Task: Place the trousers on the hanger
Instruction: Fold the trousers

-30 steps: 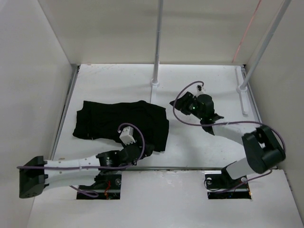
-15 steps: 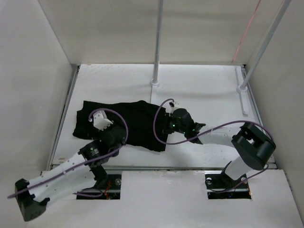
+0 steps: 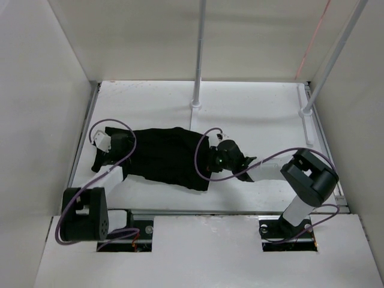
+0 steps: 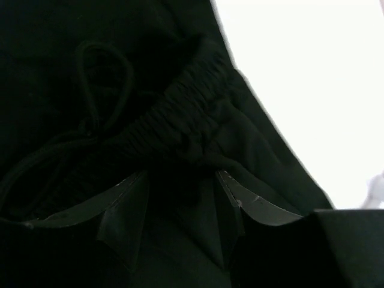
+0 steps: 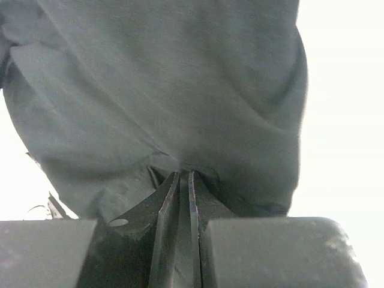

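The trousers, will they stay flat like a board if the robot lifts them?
Probably not. The trousers look floppy: cloth bunches in folds at the right claw. Likely to sag and hang. The gathered waistband seems stretchy, easy to pinch.

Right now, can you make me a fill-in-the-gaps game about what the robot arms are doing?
1. The trousers lying on the table are ___ in colour.
2. The left gripper is part open over the end of them that has the elastic ___.
3. The right gripper pinches the other end, and the cable looping near it is ___.

Missing words: black; waistband; purple.
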Motion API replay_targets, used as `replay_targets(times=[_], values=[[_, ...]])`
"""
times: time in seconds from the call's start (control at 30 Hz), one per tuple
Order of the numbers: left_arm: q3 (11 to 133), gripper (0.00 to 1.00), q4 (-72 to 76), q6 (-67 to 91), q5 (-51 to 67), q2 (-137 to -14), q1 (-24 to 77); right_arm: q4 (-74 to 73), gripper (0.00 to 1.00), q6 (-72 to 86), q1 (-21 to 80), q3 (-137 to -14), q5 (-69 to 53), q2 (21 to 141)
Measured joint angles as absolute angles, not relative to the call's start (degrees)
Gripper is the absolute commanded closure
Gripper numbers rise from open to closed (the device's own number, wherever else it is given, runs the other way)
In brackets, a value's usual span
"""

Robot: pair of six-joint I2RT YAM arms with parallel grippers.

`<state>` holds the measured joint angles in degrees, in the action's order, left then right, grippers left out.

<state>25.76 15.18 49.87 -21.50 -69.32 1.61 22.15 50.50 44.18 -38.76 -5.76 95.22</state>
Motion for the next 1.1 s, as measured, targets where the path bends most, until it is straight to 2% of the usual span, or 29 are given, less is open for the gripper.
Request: replay_targets(times=[0.17, 0.23, 0.33, 0.43, 0.57, 0.63, 0.67, 0.8, 0.83, 0.9, 1.1], values=[[25.8, 0.51, 20.8, 49.5, -19.0, -74.5, -2.4, 23.0, 0.81, 50.9, 43.1, -36.1, -5.6, 95.0], [25.8, 0.43, 22.2, 49.3, -18.7, -74.4, -3.1, 23.0, 0.77, 50.9, 42.4, -34.4, -5.3, 94.3], [25.8, 0.31, 22.7, 49.1, -18.2, -73.3, -2.9, 22.9, 0.66, 51.0, 41.9, -32.6, -4.9, 91.8], [25.7, 0.24, 21.7, 48.5, -18.6, -67.9, -0.1, 21.5, 0.51, 50.7, 41.7, -30.9, -4.5, 86.8], [25.8, 0.24, 19.8, 46.8, -20.5, -57.3, 6.4, 17.8, 0.37, 49.2, 42.2, -30.6, -2.5, 76.8], [26.1, 0.26, 19.0, 45.5, -21.6, -54.0, 10.1, 15.7, 0.34, 47.7, 43.4, -31.4, -1.0, 72.4], [26.3, 0.26, 18.8, 45.0, -22.1, -53.4, 12.0, 14.9, 0.34, 47.0, 44.0, -32.0, -0.3, 70.8], [26.8, 0.31, 18.5, 43.4, -23.0, -56.2, 19.7, 11.7, 0.74, 44.2, 45.2, -36.0, 1.4, 67.9], [26.8, 0.31, 18.3, 43.2, -23.0, -57.5, 21.6, 10.5, 0.81, 43.6, 45.3, -37.1, 1.8, 67.5], [26.8, 0.34, 17.5, 42.6, -22.8, -59.3, 24.9, 7.0, 0.84, 42.7, 45.6, -39.6, 2.7, 66.2], [26.7, 0.38, 18.6, 39.7, -22.9, -59.4, 35.2, -5.8, 0.81, 37.3, 49.0, -55.3, 5.0, 60.3]])
